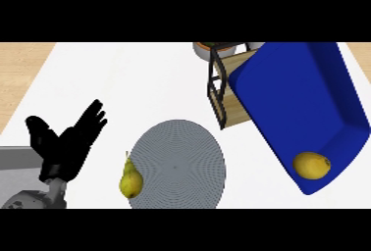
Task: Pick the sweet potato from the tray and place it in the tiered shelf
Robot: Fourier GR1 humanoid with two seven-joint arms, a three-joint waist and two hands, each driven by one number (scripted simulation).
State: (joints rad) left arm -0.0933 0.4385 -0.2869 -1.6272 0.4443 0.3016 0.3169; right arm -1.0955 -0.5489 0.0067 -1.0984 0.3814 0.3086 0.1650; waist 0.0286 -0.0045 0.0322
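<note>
A yellow-orange rounded sweet potato (311, 164) lies in the near corner of the blue tray (297, 93) at the right. The tray is tilted and covers part of the tiered shelf (230, 105), a black frame with a wooden board, at the upper middle. My left hand (66, 147) is at the far left, open with fingers straight and pointing up, holding nothing and well away from the tray. My right hand does not show.
A round grey plate (181, 166) lies at the lower middle, with a yellow pear (130, 180) at its left rim. A pale pot (217, 49) stands behind the shelf at the top. The white counter ends at the left in a wooden strip (18, 73).
</note>
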